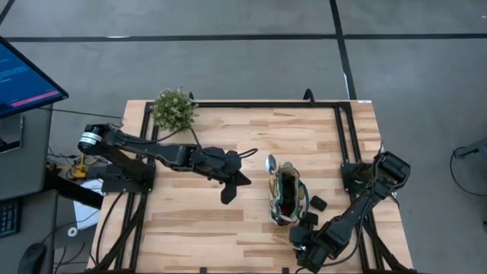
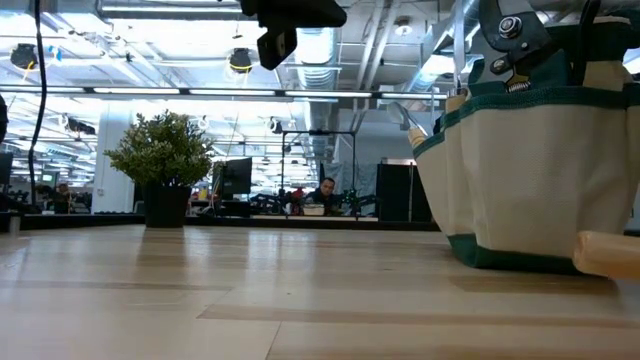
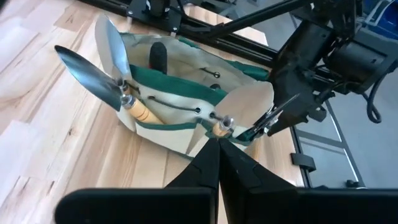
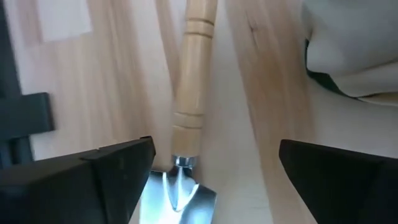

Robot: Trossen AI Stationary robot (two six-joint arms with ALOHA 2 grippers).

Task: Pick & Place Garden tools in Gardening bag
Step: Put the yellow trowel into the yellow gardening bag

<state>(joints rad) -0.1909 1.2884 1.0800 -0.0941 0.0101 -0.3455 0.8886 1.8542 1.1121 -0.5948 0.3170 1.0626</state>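
I see the bag [image 3: 180, 124] beige canvas, green trim, dark inside. Trowel [image 4: 186, 106] pale wood handle with ringed grooves, silver head. Plant [image 1: 173, 109] bushy green, dark pot. Table [image 1: 198, 221] light wood planks, black frame. Both grippers [image 1: 228, 190] [image 1: 300, 243] black.

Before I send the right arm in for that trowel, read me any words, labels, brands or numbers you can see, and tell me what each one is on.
No text can be read in any view.
Monitor beside the table: lines of text on its screen, too small to read.
Gardening bag: plain canvas with green trim, no print showing.
Trowel between the open fingers of the right gripper: bare wooden handle, no mark.
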